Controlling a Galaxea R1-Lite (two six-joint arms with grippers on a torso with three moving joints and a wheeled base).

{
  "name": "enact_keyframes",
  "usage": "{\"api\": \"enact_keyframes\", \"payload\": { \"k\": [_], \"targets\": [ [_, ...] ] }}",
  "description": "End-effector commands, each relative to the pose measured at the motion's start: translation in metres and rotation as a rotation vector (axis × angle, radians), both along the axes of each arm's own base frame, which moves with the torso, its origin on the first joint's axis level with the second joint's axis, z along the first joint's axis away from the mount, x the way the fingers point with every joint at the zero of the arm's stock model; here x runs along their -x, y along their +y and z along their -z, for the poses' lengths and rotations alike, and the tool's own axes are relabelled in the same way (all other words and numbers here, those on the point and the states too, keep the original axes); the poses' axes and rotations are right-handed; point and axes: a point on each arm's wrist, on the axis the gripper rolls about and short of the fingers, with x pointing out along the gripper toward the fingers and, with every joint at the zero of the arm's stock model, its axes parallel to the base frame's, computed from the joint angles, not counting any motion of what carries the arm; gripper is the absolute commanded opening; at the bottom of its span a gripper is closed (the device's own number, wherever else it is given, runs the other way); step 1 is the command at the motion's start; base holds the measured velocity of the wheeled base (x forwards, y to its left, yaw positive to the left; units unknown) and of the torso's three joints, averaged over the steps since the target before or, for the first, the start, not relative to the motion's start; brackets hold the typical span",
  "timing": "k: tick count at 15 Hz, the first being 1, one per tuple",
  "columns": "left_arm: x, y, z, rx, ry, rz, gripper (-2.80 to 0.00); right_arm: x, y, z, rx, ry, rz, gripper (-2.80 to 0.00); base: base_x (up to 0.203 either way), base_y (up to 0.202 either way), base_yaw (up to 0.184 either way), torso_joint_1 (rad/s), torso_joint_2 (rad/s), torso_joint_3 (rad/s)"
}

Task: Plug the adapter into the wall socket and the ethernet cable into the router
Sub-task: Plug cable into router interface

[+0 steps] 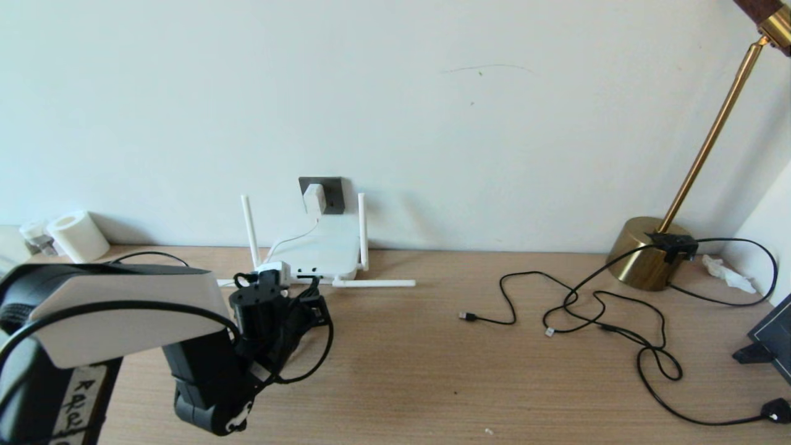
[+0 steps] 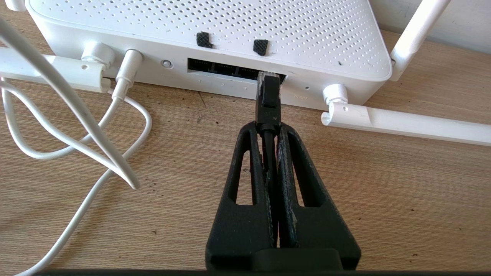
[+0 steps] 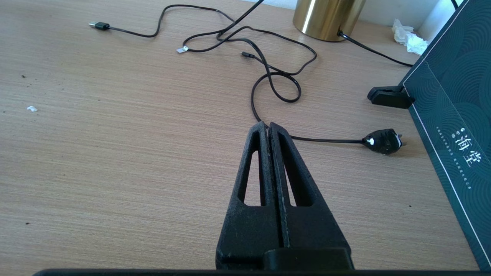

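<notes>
The white router (image 1: pixel 321 250) lies flat against the wall, and its dark ports (image 2: pixel 226 69) face me. Above it the white adapter (image 1: pixel 313 198) sits in the dark grey wall socket (image 1: pixel 334 193), with its thin white cord (image 2: pixel 76 126) running to the jack on the router's front. My left gripper (image 2: pixel 267 128) is shut on the black ethernet cable (image 2: pixel 268 97) just behind its plug. The clear tip is at the mouth of the rightmost port; how deep it sits I cannot tell. In the head view the left gripper (image 1: pixel 312 296) is at the router's front. My right gripper (image 3: pixel 267 124) hovers shut and empty over the table.
One white antenna (image 2: pixel 406 124) lies on the table right of the plug. Thin black cables (image 1: pixel 593 309) sprawl at the right, ending in a USB plug (image 1: pixel 466 316) and a black plug (image 1: pixel 775 411). A brass lamp base (image 1: pixel 649 253), a dark box (image 1: pixel 772 337) and a paper roll (image 1: pixel 77 235) stand around.
</notes>
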Motion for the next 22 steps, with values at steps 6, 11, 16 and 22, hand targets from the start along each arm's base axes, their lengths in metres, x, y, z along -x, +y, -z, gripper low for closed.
{"api": "enact_keyframes", "payload": {
  "k": [6,11,16,22],
  "targets": [
    [-0.0004,-0.0012,0.0019,0.002,-0.002,0.001,-2.80,0.0000,0.0000,0.0001,0.001,0.001,0.000,-2.80,0.000,0.000,0.000,0.000,0.00,0.000],
    [0.0005,-0.0031,0.0021,0.001,-0.001,0.007,-2.80,-0.0001,0.0000,0.0004,0.001,0.003,0.000,-2.80,0.000,0.000,0.000,0.000,0.00,0.000],
    [-0.0016,-0.0039,0.0020,0.003,-0.006,0.007,-2.80,-0.0001,0.0000,0.0004,0.001,0.003,0.000,-2.80,0.000,0.000,0.000,0.000,0.00,0.000],
    [-0.0035,-0.0040,0.0011,0.006,-0.014,0.008,-2.80,0.0000,0.0000,0.0001,0.001,0.001,0.000,-2.80,0.000,0.000,0.000,0.000,0.00,0.000]
  ]
}}
